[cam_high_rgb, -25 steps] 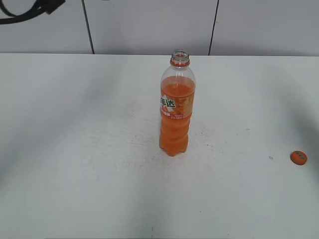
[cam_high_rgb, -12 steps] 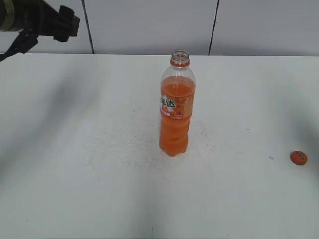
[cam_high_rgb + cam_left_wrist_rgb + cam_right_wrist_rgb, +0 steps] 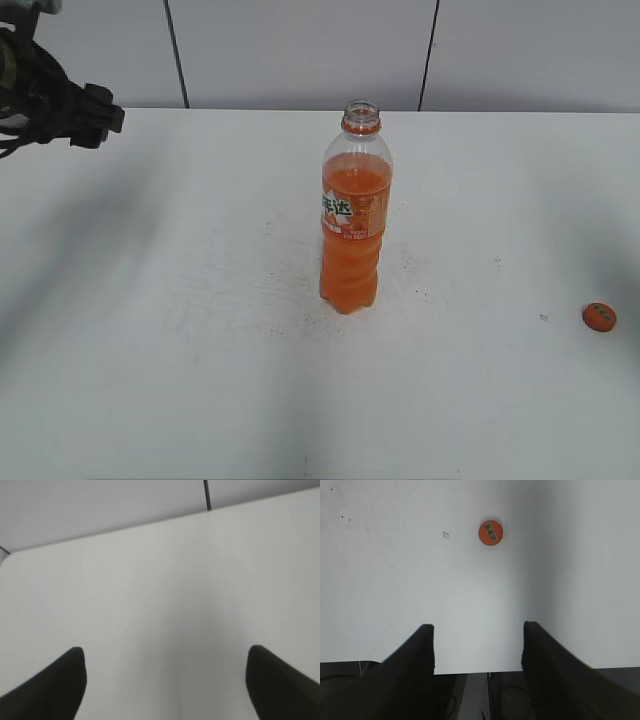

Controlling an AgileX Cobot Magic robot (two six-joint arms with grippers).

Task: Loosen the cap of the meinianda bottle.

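The meinianda bottle [image 3: 351, 215] stands upright in the middle of the white table, its neck open with no cap on it. The orange cap [image 3: 599, 317] lies flat on the table at the far right; it also shows in the right wrist view [image 3: 490, 532]. My left gripper [image 3: 85, 115] hangs at the far left above the table, open and empty; its jaws stand wide apart in the left wrist view [image 3: 165, 657] over bare table. My right gripper [image 3: 477, 627] is open and empty over the table's near edge, short of the cap. It is out of the exterior view.
The white table [image 3: 180, 330] runs back to a grey panelled wall [image 3: 300, 50]. The table's near edge [image 3: 470, 671] shows in the right wrist view, with dark floor and cables below it.
My left arm has come into the exterior view at the top left and moved down and to the left. The bottle and the cap have not moved.
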